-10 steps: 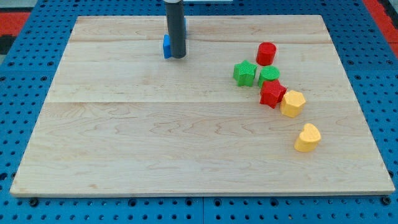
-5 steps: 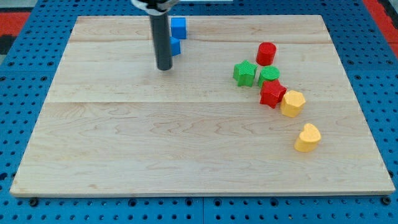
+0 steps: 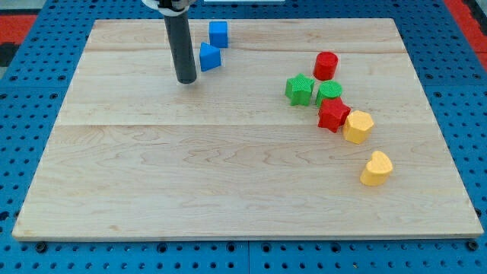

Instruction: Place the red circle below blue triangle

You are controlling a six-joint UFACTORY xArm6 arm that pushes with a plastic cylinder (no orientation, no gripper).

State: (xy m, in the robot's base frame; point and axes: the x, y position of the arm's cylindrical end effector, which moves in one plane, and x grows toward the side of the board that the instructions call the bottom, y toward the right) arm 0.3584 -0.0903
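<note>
The red circle (image 3: 326,65) sits at the view's right, above a cluster of blocks. The blue triangle (image 3: 209,57) lies near the view's top, left of centre, with a blue square block (image 3: 218,33) just above it. My tip (image 3: 186,79) rests on the board just left of and slightly below the blue triangle, apart from it and far to the left of the red circle.
Below the red circle lie a green star-like block (image 3: 300,89), a green block (image 3: 329,92), a red star-like block (image 3: 333,114), a yellow hexagon-like block (image 3: 358,126) and a yellow block (image 3: 376,168). The wooden board (image 3: 152,183) sits on a blue pegboard.
My tip has moved to the view's left and slightly down, uncovering the blue triangle and the blue square block. The blocks have not moved.
</note>
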